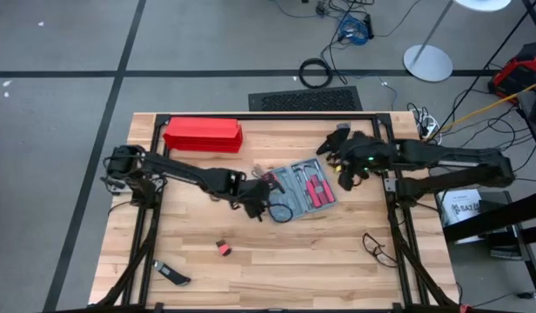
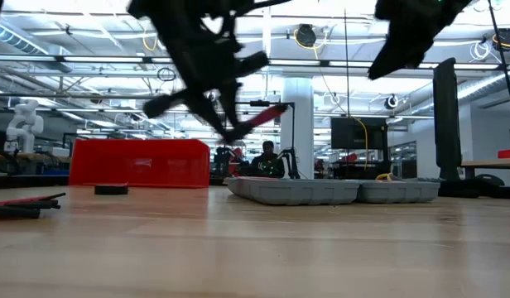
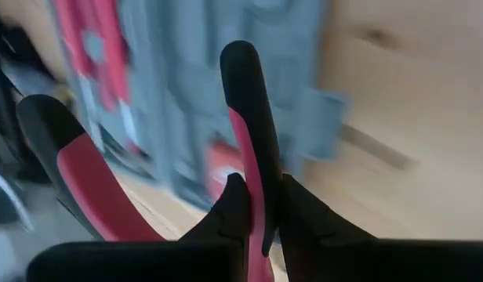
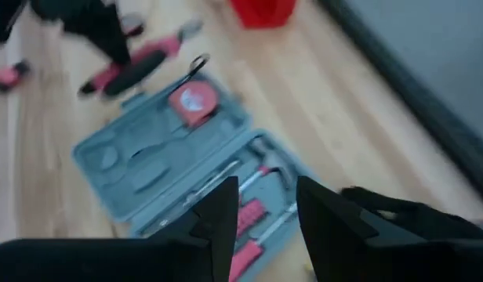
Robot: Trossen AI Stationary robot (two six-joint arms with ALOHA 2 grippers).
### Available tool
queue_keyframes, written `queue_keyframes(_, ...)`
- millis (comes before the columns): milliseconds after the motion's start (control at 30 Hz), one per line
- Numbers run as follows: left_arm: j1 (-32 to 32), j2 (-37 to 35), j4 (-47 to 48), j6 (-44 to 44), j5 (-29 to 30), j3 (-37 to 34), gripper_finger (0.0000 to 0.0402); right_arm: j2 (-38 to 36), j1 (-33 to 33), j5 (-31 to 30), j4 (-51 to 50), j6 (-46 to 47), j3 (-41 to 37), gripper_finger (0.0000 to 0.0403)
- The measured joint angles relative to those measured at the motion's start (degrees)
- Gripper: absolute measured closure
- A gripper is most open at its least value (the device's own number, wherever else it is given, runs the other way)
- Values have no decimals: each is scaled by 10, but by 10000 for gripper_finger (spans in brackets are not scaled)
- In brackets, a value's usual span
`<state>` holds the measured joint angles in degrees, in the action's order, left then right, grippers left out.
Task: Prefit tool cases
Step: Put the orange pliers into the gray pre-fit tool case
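- A small black tool (image 1: 172, 276) lies at the near left corner of the wooden table (image 1: 303, 261).
- The long red box (image 1: 203, 134) sits at the far left of the table, well apart from the arms.
- A small red and black piece (image 1: 223, 249) lies alone on the bare wood, nearer than the left arm.
- The left gripper (image 1: 259, 207) hangs above the table just left of the case; its fingers (image 3: 235, 205) are clenched on one handle of the red and black pliers (image 3: 249, 141), whose other handle splays out to the side.
- In the low view the pliers are held tilted in the air, clear of the table top.
- The tool case (image 1: 304, 188) lies opened flat near the table's middle, between the two grippers, both grey halves facing up.
- Inside it show a red tape measure (image 4: 192, 102) in one half and red-handled tools (image 4: 253, 211) in moulded recesses in the other.
- The right gripper (image 1: 345, 174) hovers above the right edge of the case, its fingers (image 4: 226, 211) apart and holding nothing.
- A pair of black-framed glasses (image 1: 378, 248) lies on the near right of the table.
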<state>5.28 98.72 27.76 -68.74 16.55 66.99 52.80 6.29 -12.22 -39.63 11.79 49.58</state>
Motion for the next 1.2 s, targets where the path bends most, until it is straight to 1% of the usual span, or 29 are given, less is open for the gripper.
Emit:
queue_keyframes(67, -15, 22, -20, -52, -23, 24, 362, -27, -4, -19, -14, 11, 0, 277)
queue_keyframes(200, -37, 82, 14, -110, -50, 96, 362, -51, -13, -30, -29, 26, 0, 277)
queue_keyframes(267, -44, 116, 43, -136, -56, 136, 362, -52, -17, -30, -29, 26, 0, 277)
queue_keyframes(367, -47, 162, 95, -146, -60, 193, 362, -42, -21, -30, -25, 26, 0, 277)
queue_keyframes(433, -47, 182, 134, -150, -71, 219, 362, -32, -21, -30, -25, 26, 0, 277)
queue_keyframes(500, -47, 195, 151, -163, -90, 240, 362, -23, -21, -30, -19, 27, -6, 277)
queue_keyframes(667, -44, 202, 149, -174, -135, 265, 362, -9, -21, -30, 15, 26, -46, 277)
queue_keyframes(800, -44, 221, 158, -172, -151, 267, 362, -6, -21, -29, 45, 40, -83, 277)
queue_keyframes(1033, -40, 244, 148, -169, -154, 269, 362, -7, -21, -27, 65, 73, -124, 277)
queue_keyframes(1200, -40, 245, 120, -128, -155, 269, 362, -7, -21, -27, 84, 77, -135, 277)
